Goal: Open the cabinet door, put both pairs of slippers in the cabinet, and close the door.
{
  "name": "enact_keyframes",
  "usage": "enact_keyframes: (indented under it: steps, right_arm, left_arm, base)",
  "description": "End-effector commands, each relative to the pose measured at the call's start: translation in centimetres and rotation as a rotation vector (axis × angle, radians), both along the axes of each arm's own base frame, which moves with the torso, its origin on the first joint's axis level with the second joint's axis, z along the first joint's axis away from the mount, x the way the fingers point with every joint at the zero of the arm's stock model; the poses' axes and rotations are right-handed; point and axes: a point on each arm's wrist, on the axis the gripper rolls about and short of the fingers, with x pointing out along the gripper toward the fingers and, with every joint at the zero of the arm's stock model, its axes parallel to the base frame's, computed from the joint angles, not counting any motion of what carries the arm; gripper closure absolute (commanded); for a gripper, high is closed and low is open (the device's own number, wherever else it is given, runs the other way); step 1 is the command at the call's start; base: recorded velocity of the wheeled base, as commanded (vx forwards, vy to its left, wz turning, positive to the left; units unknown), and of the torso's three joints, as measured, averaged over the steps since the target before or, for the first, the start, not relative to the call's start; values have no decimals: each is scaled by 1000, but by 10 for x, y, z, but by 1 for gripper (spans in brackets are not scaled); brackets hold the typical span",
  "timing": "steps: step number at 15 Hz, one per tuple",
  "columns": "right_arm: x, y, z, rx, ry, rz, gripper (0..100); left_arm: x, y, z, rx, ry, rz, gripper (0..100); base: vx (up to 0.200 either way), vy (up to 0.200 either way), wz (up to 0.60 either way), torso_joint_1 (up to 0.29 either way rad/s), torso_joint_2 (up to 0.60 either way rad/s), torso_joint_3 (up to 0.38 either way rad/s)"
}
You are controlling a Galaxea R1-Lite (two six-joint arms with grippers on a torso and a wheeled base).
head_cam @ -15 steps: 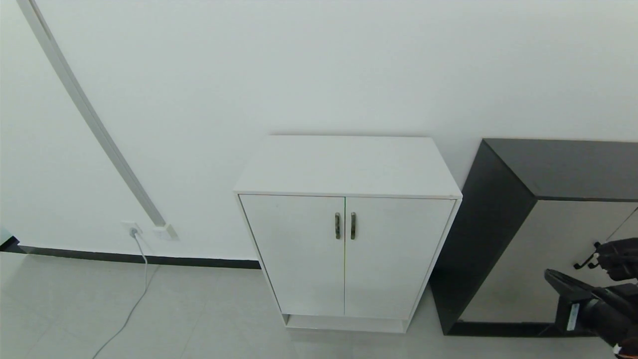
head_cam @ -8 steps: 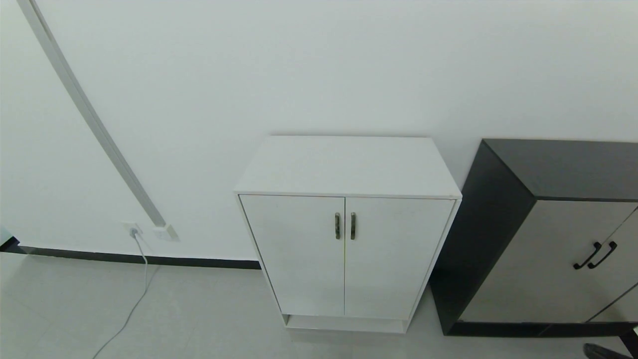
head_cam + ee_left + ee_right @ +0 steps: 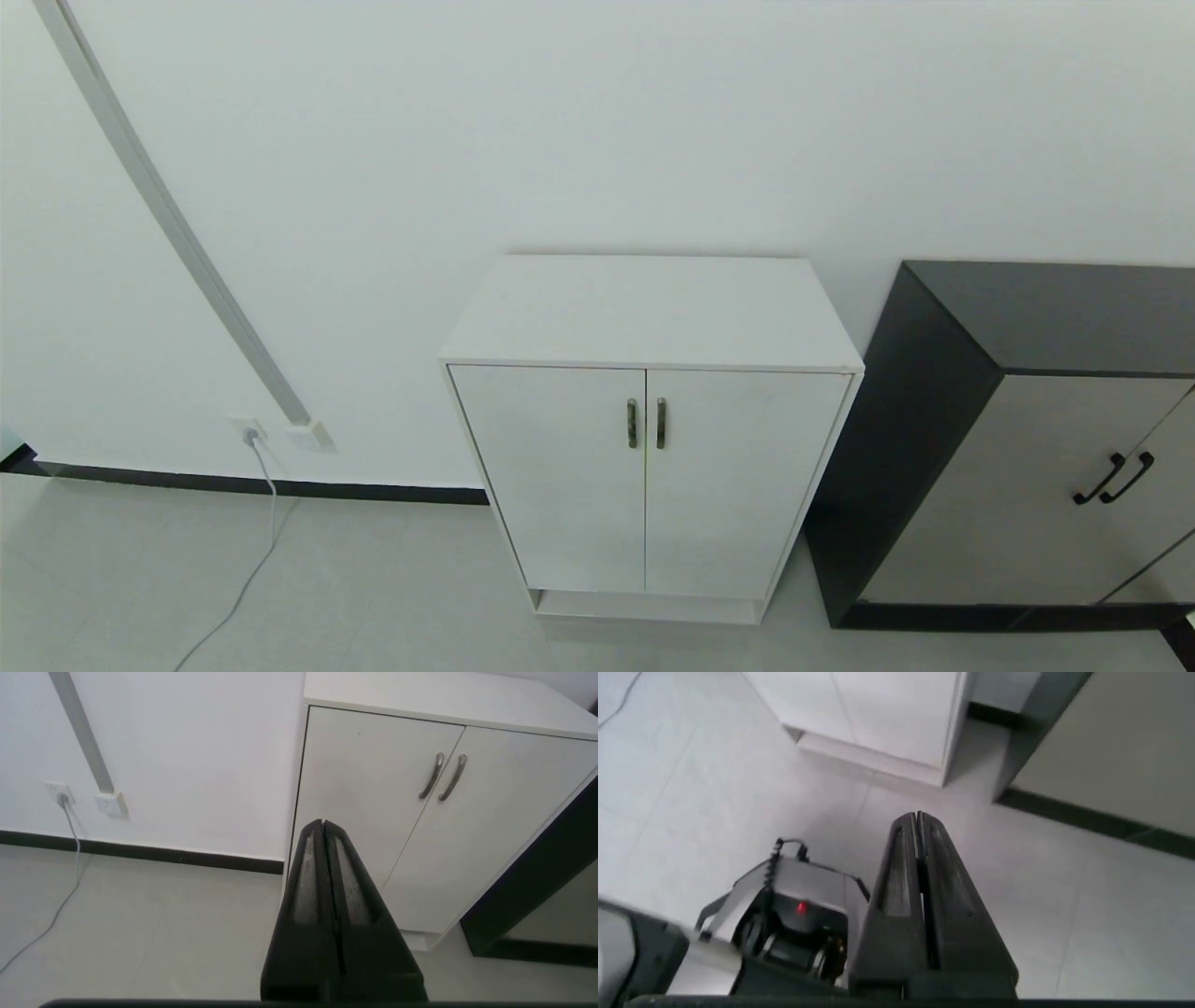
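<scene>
- White cabinet (image 3: 653, 313) against wall (image 3: 597, 121), both doors (image 3: 560, 476) closed.
- L tool (image 3: 323, 826): fingers pressed together, empty, facing cabinet.
- R tool (image 3: 918, 819): closed, empty, above floor (image 3: 682, 793).

- You have a pale grey tiled floor (image 3: 373, 597) running up to a white wall (image 3: 467, 140). A dark skirting strip (image 3: 261, 484) runs along the join.
- You'll find the white cabinet (image 3: 644, 485) standing on the floor, back to the wall. Both its doors are shut, and there is an open recess at its foot.
- Just beside it, on the robot's right, a black cabinet (image 3: 924, 439) stands on the same floor. You cannot tell whether the two touch.
- On the robot's left, well apart from the white cabinet, a grey cable (image 3: 245, 583) drops from a wall socket (image 3: 248, 431) and trails across the tiles.
</scene>
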Motion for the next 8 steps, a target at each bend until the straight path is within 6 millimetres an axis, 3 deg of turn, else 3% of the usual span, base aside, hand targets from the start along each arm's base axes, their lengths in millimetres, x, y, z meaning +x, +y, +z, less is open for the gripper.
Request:
enact_keyframes:
  steps: [1,4,8]
  right_arm:
    - [-11,-2,-4,-6,-27,37,100]
    - [-13,-3,-2,6,-74,25,100]
    - [-30,-8,-1,37,-293,-178,100]
  left_arm:
    - [0,0,0,0,1,1,100]
    - [0,0,0,-1,1,1,100]
    - [0,0,0,0,1,1,100]
  base:
    - [0,0,0,0,0,0]
    - [0,0,0,0,0,0]
    - [0,0,0,0,0,0]
